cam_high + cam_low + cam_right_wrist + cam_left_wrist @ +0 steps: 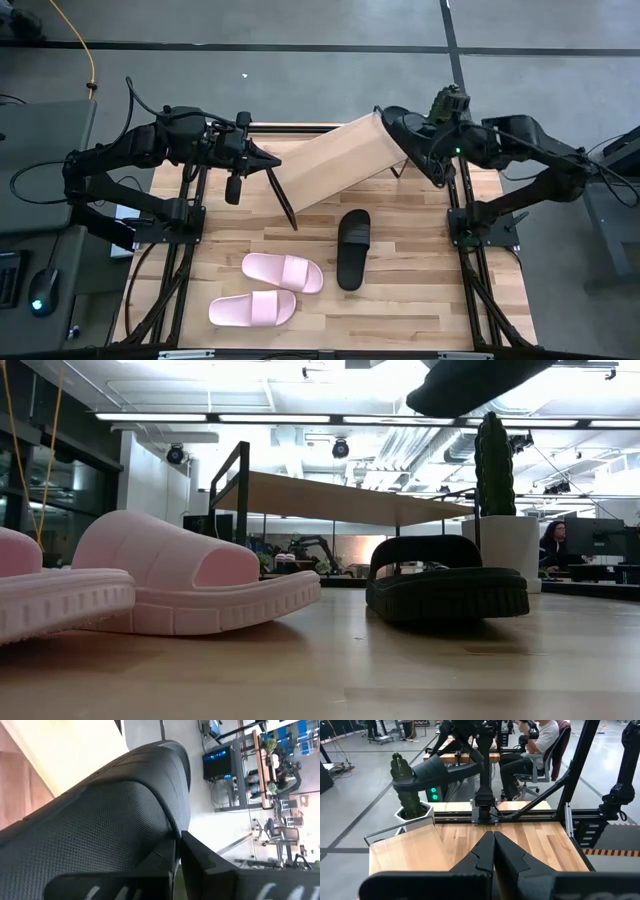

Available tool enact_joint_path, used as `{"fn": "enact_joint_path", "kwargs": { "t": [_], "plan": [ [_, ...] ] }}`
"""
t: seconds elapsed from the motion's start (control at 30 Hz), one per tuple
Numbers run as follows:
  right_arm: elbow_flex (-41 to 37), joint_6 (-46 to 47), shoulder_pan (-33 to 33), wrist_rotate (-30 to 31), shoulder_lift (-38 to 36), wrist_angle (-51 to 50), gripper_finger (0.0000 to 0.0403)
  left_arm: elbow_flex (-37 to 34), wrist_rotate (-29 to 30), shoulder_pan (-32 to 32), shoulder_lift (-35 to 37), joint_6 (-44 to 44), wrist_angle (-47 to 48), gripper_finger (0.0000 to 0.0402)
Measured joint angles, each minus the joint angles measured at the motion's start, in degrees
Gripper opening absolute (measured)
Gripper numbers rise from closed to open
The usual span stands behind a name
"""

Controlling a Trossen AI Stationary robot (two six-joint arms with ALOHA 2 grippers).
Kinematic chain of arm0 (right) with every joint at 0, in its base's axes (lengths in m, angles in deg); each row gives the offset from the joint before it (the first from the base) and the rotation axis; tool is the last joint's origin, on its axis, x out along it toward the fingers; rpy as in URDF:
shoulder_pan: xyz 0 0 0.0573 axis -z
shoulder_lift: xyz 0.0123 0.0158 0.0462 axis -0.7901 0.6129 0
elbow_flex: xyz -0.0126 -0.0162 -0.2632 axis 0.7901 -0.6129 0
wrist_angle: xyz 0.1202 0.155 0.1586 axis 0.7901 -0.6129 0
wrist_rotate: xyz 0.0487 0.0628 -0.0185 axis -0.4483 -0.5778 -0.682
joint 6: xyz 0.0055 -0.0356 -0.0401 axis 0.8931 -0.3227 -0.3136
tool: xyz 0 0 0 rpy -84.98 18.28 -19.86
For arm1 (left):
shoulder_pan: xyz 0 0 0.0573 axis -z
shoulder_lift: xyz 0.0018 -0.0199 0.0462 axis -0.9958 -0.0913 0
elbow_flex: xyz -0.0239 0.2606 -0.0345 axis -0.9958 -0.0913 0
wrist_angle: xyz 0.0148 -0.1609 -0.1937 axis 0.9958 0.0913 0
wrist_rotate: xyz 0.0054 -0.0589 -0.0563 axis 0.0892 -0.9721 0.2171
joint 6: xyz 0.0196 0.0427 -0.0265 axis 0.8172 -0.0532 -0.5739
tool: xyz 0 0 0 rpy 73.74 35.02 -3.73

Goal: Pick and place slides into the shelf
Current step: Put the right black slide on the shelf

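light-wood tabletop (400, 300) carrying the work, with an open workshop floor beyond it. lying slantwise across the far half, the shelf (335, 160): long plank running from the left claw's end up toward the far right corner, thin dark end frame (283, 203) at its near-left end.

right claw (412, 148) hanging over the shelf's far right end, clamped on a black slide (115, 820); in the right wrist view, textured sole filling the frame just ahead of the pinched fingers (170, 855), pale plank beside it. from the left wrist view, that held slide (427, 772) showing raised above the plank, beside the cactus pot (412, 815). long axis of the held slide seeming to cross the plank rather than follow it, though not certain from these views.

probably nearing the placing step: needing a short drop onto the plank's right end, with the cactus pot close by as the thing to avoid.

left claw (262, 160) pinched shut on nothing, hovering well above the shelf's near-left end.

waiting on the near tabletop: second black slide (353, 247), lengthwise front to back, nearer the right arm; two pink slides (283, 272) (252, 309) lying crosswise, nearer the left arm. plenty of bare wood around all three for coming down on them.
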Motion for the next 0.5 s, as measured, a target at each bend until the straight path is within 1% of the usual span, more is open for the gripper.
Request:
{"fn": "enact_joint_path", "kwargs": {
  "t": [0.1,0.23,0.33,0.4,0.5],
  "plan": [
    [-2.4,1.8,-3.5,2.3,-0.3,0.7,0.0000,0.0,0.0,0.0,0.0,0.0,0.0,0.0001],
    [-10.4,4.7,-7.9,7.9,-2.5,2.0,0.0000,0.0,0.0,0.0,0.0,0.0,0.0,0.0001],
    [-18.0,4.6,-10.0,11.1,-5.2,7.0,0.0000,0.0,0.0,0.0,0.0,0.0,-0.1,0.0001],
    [-22.4,2.2,-11.0,12.5,-7.1,11.7,0.0000,0.0,0.0,0.0,0.0,0.0,-0.4,0.0001],
    [-26.7,-0.6,-11.6,13.4,-9.1,18.4,0.0000,0.0,0.0,0.0,0.0,0.0,-1.3,0.0001]
  ]
}}
